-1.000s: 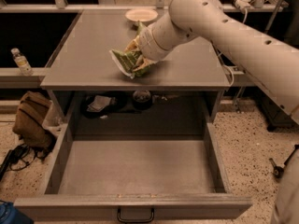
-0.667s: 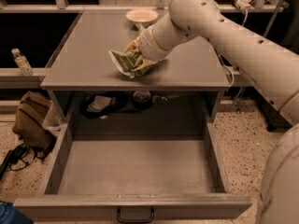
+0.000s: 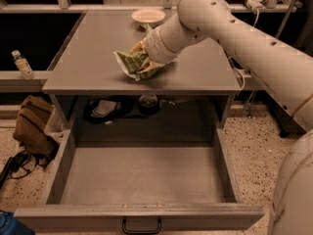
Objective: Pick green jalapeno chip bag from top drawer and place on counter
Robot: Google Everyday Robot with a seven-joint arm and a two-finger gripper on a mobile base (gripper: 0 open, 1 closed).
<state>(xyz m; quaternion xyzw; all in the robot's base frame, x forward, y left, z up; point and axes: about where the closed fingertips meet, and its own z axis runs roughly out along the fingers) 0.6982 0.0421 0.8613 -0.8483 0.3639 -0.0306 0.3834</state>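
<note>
Little has moved in the last second: my gripper (image 3: pixel 138 61) stays over the worktop (image 3: pixel 88 58) near the middle of its front edge, fingers (image 3: pixel 146 71) opening around the green jalapeno chip bag (image 3: pixel 127 61). The bag is soft, crinkled foil, its long axis running left from the fingers, and it sits at or just above the smooth grey surface, so I judge the release to be straight down. The top drawer (image 3: pixel 146 180) stands pulled out below that edge.

Arm extended, gripper (image 3: pixel 142 58) (over counter (image 3: pixel 88 67)) releasing green jalapeno chip bag (image 3: pixel 127 61).
</note>
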